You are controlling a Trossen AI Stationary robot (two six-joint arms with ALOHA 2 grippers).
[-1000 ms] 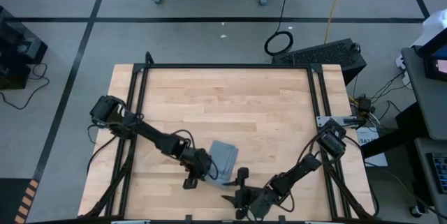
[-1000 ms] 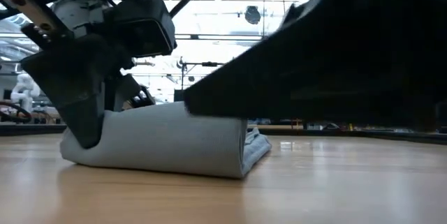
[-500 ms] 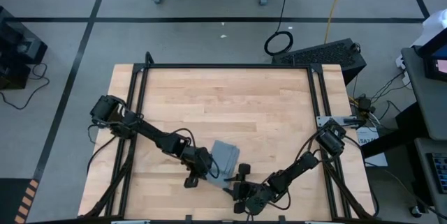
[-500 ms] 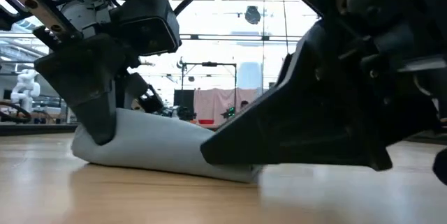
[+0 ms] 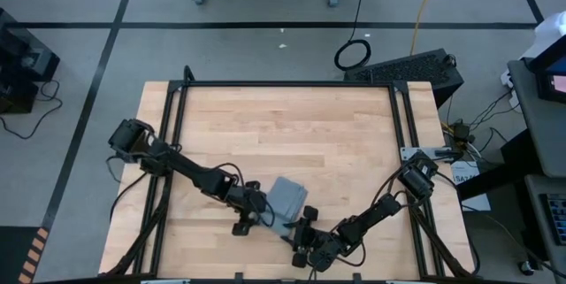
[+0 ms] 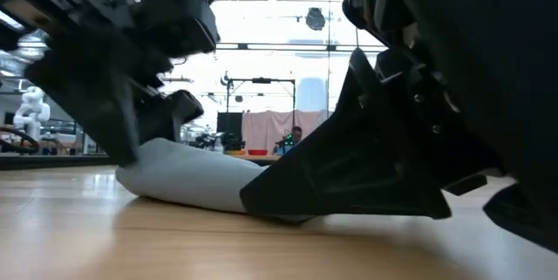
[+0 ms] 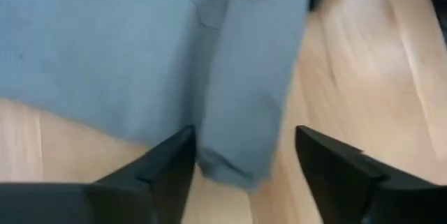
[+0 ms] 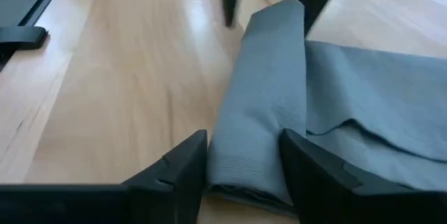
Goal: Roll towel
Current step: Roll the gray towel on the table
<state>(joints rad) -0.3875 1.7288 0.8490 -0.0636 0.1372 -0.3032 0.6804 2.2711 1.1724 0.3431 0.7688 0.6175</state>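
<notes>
Both arms reach low over the worktop's near edge, converging toward its middle. The left arm stretches from the left side, wrist bent down; the left pincer (image 5: 256, 219) stands with fingers (image 7: 157, 172) spread apart, astride one end of the towel (image 5: 285, 200) roll. The right arm comes in from the right; the right pincer (image 5: 303, 233) has its fingers (image 8: 178, 165) close against the roll's other end.

2 black jointed arms w/ loose cables, wedge-shaped dark fingers (image 8: 174, 172)
</notes>
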